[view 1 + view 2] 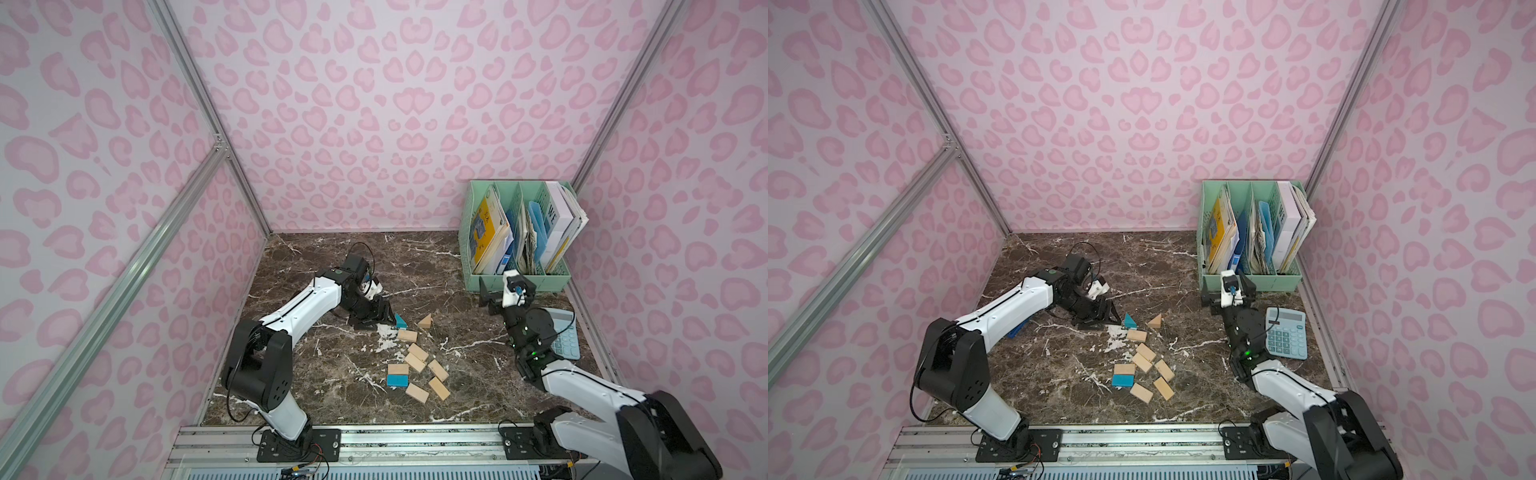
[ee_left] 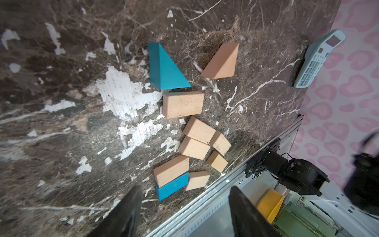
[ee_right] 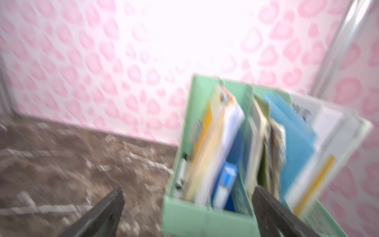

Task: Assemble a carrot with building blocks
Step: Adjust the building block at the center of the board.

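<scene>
The building blocks lie loose on the marble table; no joined carrot shape is in view. A blue triangle lies beside a tan triangle. Nearer the front are several tan rectangles and a blue rectangle. My left gripper is low, just left of the blue triangle, open, with nothing between its fingers. My right gripper hangs open and empty, facing the file rack, far from the blocks.
A green file rack full of papers stands at the back right. A light-blue calculator lies by the right wall. An aluminium rail runs along the front edge. Pink walls enclose three sides.
</scene>
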Tool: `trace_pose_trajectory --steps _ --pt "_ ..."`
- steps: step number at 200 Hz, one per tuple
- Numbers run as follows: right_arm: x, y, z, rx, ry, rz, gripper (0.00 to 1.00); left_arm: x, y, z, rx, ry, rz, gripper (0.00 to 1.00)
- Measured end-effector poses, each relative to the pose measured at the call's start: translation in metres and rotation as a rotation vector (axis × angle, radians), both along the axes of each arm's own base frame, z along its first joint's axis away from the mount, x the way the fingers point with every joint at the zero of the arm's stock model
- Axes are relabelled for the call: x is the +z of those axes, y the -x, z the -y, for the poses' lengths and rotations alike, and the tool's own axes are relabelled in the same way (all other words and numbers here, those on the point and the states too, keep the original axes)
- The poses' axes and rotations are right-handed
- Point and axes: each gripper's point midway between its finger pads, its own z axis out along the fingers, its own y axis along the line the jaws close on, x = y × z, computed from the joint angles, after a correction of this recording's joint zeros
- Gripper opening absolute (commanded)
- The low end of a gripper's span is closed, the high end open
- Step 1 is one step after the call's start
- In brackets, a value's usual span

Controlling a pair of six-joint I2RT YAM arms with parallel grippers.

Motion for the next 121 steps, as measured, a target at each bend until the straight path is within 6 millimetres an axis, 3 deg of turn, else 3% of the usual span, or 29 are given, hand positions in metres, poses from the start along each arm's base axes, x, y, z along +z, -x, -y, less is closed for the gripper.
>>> trace_pose_trajectory --steps 8,18,22,33,38,43,55,77,121 --pt "0.023 -0.005 -0.009 0.028 -0.055 -0.02 0.97 -0.004 0.002 -0.001 0.0 -0.006 -0.011 0.57" --pt "0.032 -0.01 -0.025 0.077 -0.09 -0.099 0.87 -0.009 0.003 -0.002 0.0 -0.012 -0.025 0.5" --pt "0.031 -0.012 -0.032 0.097 -0.094 -0.132 0.74 -0.011 0.004 -0.002 0.0 -0.014 -0.031 0.45" --pt "0.012 -0.014 -0.055 0.166 -0.077 -0.264 0.21 -0.016 0.005 -0.001 -0.002 -0.012 -0.043 0.3" --pt "-0.004 -0.013 -0.068 0.207 -0.065 -0.342 0.07 -0.018 0.005 -0.001 -0.002 -0.012 -0.047 0.27" --pt "-0.019 -0.011 -0.078 0.241 -0.05 -0.413 0.0 -0.02 0.005 0.0 -0.003 -0.01 -0.053 0.23" --pt "-0.052 0.002 -0.097 0.314 -0.029 -0.57 0.0 -0.024 0.005 0.001 -0.013 -0.007 -0.056 0.12" --pt "-0.086 0.028 -0.12 0.412 -0.063 -0.755 0.01 -0.034 0.003 0.002 -0.02 -0.009 -0.071 0.01" --pt "-0.148 0.076 -0.149 0.589 -0.156 -1.05 0.16 -0.058 0.001 0.005 -0.049 -0.017 -0.122 0.0"
